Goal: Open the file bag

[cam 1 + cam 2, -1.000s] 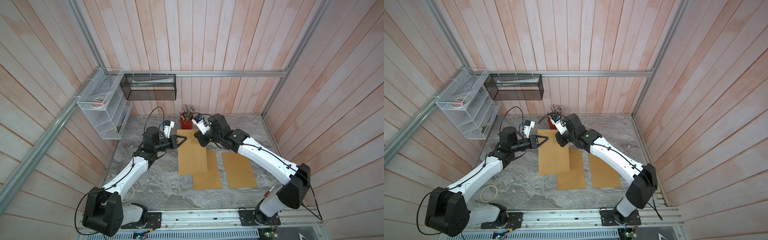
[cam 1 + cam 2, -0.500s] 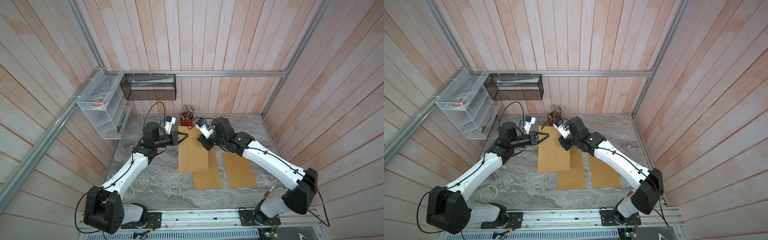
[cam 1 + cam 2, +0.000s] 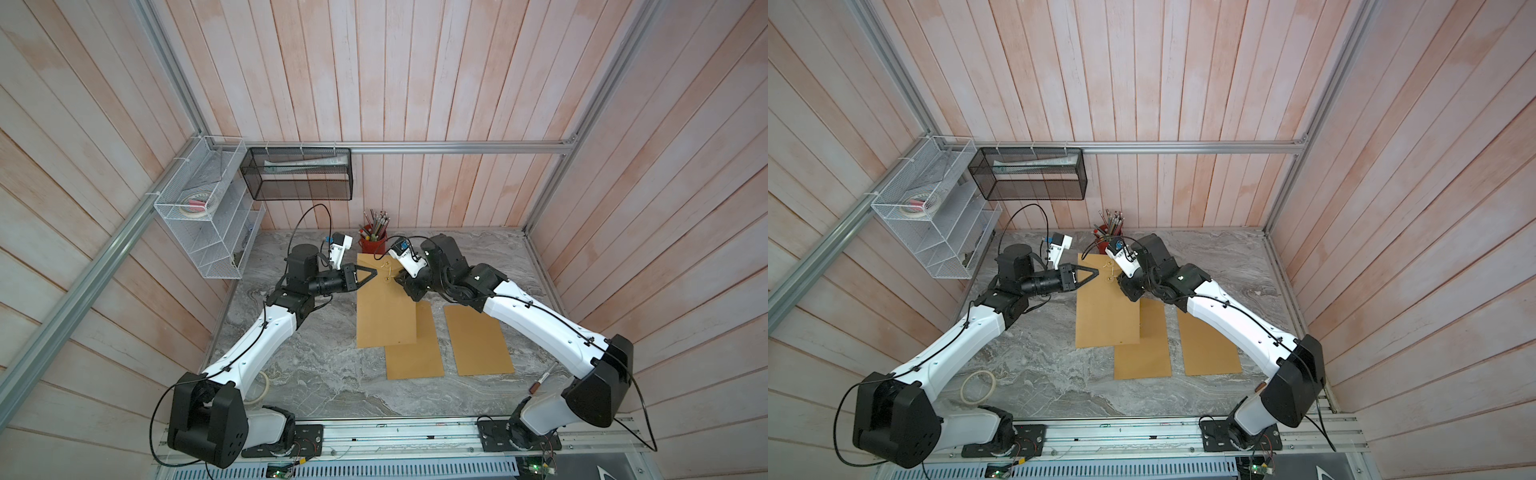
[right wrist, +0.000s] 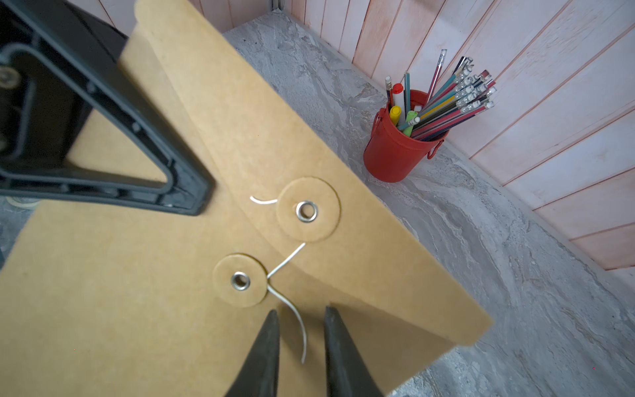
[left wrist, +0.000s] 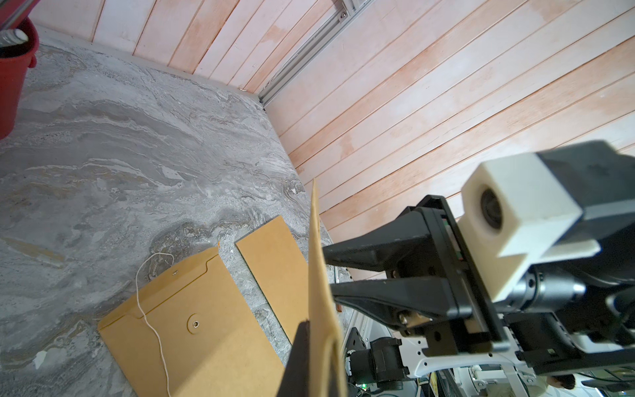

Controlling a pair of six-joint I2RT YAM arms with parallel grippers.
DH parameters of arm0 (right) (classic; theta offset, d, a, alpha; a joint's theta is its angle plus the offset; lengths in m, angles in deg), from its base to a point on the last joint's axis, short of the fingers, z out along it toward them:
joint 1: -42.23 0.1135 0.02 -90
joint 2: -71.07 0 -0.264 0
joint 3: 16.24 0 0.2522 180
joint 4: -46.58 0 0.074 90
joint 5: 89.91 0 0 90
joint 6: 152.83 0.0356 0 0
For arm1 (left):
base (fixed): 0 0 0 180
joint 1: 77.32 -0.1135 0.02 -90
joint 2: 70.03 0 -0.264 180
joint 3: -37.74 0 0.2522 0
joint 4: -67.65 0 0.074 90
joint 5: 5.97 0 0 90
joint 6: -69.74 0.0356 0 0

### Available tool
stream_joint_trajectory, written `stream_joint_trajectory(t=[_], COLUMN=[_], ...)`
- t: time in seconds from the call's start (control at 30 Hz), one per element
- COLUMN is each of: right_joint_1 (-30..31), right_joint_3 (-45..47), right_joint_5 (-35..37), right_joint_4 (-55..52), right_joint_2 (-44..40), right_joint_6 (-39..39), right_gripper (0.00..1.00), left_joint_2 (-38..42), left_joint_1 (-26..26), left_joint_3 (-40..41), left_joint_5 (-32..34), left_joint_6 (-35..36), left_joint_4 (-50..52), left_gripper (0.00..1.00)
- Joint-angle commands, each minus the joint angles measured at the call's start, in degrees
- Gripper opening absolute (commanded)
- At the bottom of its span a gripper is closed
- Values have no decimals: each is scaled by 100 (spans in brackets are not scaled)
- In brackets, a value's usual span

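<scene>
Since a second ago your left gripper (image 3: 373, 273) has edged upward, taking the bag (image 3: 384, 316) with it. It is clamped tight on the bag's left edge, holding that end of the stiff brown card off the grey marbled table (image 3: 311, 374). The near end overlaps another envelope (image 3: 415, 361). Your right gripper (image 4: 300, 314) stands slightly parted and grasps nothing. The thin white string (image 4: 286, 260) trails loose between its tapered black fingers (image 4: 264, 350). Two round card discs (image 4: 307, 192) with metal eyelets sit above.
</scene>
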Motion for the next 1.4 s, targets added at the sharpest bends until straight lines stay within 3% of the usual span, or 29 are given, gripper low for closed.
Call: stream_joint_trajectory(t=[0.0, 0.47, 0.77, 1.37], right_joint_1=[47, 95, 100, 100], right_joint_3=[-77, -169, -221, -453], right_joint_5=[124, 168, 98, 108], right_joint_4=[-165, -184, -93, -34], right_joint_2=[104, 277, 350, 235], right_joint_6=[-20, 62, 97, 211], right_gripper=[23, 16, 0, 0], left_joint_2=[-23, 21, 32, 64], left_joint_1=[10, 11, 10, 10], left_joint_3=[-76, 28, 43, 123], left_joint_5=[-112, -116, -139, 94], left_joint_6=[-8, -89, -89, 52], left_joint_4=[-131, -268, -283, -159], left_gripper=[0, 0, 0, 0])
